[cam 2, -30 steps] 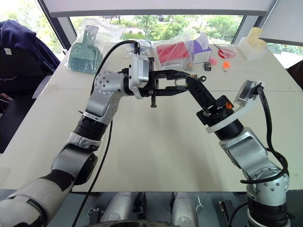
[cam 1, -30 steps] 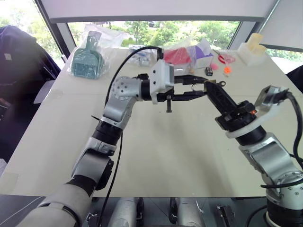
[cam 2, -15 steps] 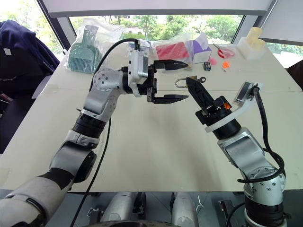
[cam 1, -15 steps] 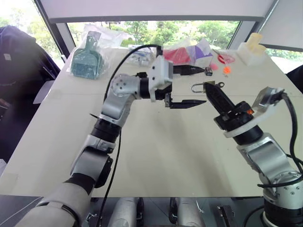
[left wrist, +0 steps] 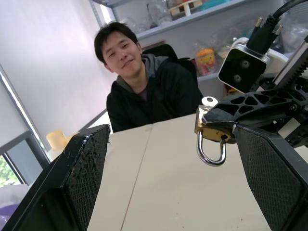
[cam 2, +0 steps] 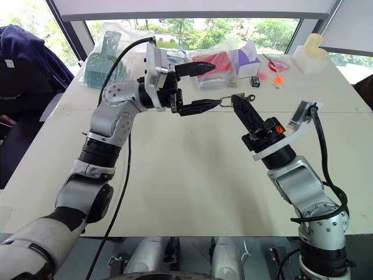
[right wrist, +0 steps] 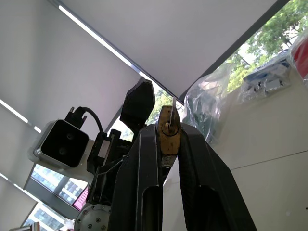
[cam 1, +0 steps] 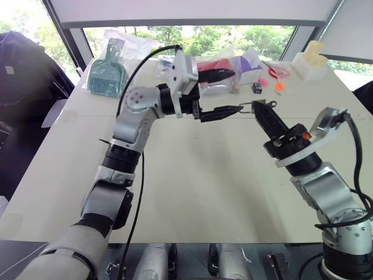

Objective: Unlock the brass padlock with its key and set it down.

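The left arm is reaching forward and across toward the right, its wrist bending so that the left gripper (cam 1: 224,92) is pointing sideways at about level. Its two black fingers (cam 1: 217,74) are standing wide apart, one above the other, with nothing between them. The right arm is rising from the lower right with its elbow bent, and the right gripper (cam 1: 259,106) is pointing up and to the left. Its fingers are pinching the brass padlock (left wrist: 208,130) at their tips.

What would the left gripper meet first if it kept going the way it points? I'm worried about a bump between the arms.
Probably the brass padlock pinched in the right gripper. The open left gripper points straight toward it, though the depth between them is hard to judge.
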You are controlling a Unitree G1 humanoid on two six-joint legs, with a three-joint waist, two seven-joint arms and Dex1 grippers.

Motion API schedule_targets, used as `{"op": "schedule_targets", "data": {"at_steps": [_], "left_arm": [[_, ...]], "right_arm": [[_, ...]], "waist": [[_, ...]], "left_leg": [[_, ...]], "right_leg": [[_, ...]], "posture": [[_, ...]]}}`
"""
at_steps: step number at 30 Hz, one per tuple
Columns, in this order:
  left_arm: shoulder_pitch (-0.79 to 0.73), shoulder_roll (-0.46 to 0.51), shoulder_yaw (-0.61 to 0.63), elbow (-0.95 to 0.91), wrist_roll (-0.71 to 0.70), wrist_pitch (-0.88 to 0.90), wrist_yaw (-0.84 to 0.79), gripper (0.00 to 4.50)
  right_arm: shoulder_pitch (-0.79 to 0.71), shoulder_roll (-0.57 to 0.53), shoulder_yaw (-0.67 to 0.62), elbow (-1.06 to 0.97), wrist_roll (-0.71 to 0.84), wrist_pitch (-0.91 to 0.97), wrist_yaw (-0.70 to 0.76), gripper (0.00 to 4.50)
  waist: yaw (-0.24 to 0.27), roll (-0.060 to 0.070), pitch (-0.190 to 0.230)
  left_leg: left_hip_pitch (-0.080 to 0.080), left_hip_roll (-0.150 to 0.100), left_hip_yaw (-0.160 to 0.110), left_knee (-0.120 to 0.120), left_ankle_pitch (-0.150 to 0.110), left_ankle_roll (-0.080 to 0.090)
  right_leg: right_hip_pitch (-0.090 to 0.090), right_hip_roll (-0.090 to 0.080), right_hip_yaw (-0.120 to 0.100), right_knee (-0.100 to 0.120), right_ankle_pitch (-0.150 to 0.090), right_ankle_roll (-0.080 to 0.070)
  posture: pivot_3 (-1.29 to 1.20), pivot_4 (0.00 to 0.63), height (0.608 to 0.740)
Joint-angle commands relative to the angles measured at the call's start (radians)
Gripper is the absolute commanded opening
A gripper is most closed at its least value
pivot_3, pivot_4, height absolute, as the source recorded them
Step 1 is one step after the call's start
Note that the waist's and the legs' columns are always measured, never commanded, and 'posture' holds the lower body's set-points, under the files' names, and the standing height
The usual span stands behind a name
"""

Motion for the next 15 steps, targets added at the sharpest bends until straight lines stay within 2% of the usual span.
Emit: {"op": "schedule_targets", "data": {"at_steps": [1, 15], "left_arm": [[-0.03, -0.011, 0.0, 0.008, 0.008, -0.034, -0.01, 4.3], [-0.145, -0.089, 0.006, 0.324, 0.097, -0.283, -0.041, 4.3]], "right_arm": [[-0.018, 0.011, -0.004, -0.032, 0.002, -0.004, 0.014, 0.0], [-0.002, 0.046, 0.041, -0.088, 0.0, -0.01, -0.003, 0.0]], "waist": [[0.0, 0.0, 0.0], [0.0, 0.0, 0.0]], "left_leg": [[0.0, 0.0, 0.0, 0.0, 0.0, 0.0], [0.0, 0.0, 0.0, -0.001, 0.0, 0.0]], "right_leg": [[0.0, 0.0, 0.0, 0.0, 0.0, 0.0], [-0.001, 0.0, 0.0, 0.0, 0.0, 0.0]], "posture": [[0.0, 0.15, 0.735], [0.0, 0.15, 0.735]]}}
